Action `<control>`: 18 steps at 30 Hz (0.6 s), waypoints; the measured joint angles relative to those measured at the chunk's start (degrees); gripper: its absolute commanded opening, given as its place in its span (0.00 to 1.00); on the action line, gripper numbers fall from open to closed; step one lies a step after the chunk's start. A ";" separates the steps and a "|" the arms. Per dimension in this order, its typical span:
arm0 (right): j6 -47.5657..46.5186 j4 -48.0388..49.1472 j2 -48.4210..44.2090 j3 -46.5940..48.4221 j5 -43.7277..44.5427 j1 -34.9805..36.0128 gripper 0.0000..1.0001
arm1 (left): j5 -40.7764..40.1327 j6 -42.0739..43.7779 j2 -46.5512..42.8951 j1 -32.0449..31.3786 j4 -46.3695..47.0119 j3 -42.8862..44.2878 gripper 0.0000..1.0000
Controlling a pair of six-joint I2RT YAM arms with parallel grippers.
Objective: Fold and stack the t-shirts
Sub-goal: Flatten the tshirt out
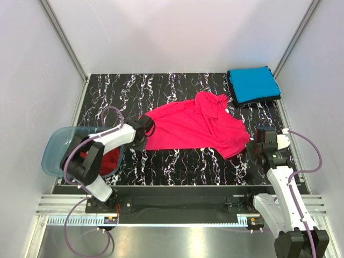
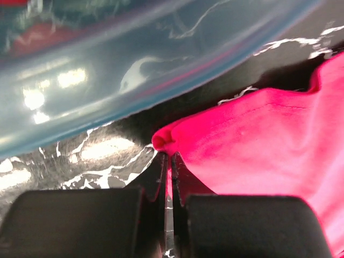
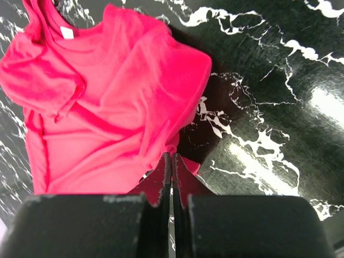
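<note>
2 pinches on the pink-red t-shirt (image 1: 193,126), spread across the middle: left gripper (image 1: 144,129) clamped on its corner beside the tub (image 1: 54,150), right gripper (image 1: 252,144) clamped on its opposite edge. Folded blue t-shirt (image 1: 252,85) in the far right corner; darker red t-shirt (image 1: 110,160) inside the tub.

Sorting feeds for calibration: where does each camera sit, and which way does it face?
Top external: above, behind the arm bases, facing down on the table; both arms show.
Left wrist: on the left arm, facing along the left gripper, shut on the pink-red t-shirt beside the tub.
Right wrist: facing along the right gripper, shut on that shirt's other end.
Shared: all three show the shirt.
</note>
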 measured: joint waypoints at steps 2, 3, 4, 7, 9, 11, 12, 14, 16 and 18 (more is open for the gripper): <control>-0.79 0.04 0.44 0.22 -0.74 0.00 0.00 | -1.14 2.47 -1.86 0.07 0.85 -0.15 0.00; -1.73 -0.37 1.44 1.05 -1.36 0.00 0.00 | -1.84 3.72 -3.06 0.07 1.11 -0.11 0.00; -2.71 -0.72 2.67 2.45 -1.92 0.00 0.00 | -2.82 5.57 -5.11 0.07 1.38 0.00 0.00; -5.25 -2.54 6.54 9.55 -3.50 0.00 0.00 | -5.60 11.34 -13.00 -0.26 1.07 2.56 0.00; -6.40 -3.30 7.72 15.10 -4.26 0.00 0.00 | -7.06 14.99 -19.21 -0.61 1.40 5.75 0.00; -7.58 -3.72 7.74 21.14 -5.14 0.00 0.00 | -7.98 17.81 -25.16 -0.87 1.75 8.83 0.00; -8.17 -4.37 7.56 24.20 -5.33 0.02 0.00 | -8.28 19.23 -28.33 -1.01 1.95 10.45 0.00; -9.38 -5.51 6.73 30.21 -6.12 0.00 0.00 | -8.66 22.03 -34.03 -1.03 2.03 13.31 0.00; -10.67 -6.86 5.40 36.26 -6.67 0.00 0.00 | -8.74 24.81 -38.80 -1.03 1.90 16.15 0.00; -11.74 -8.31 3.56 41.66 -6.99 0.00 0.00 | -8.52 27.08 -42.77 -1.03 1.62 18.78 0.00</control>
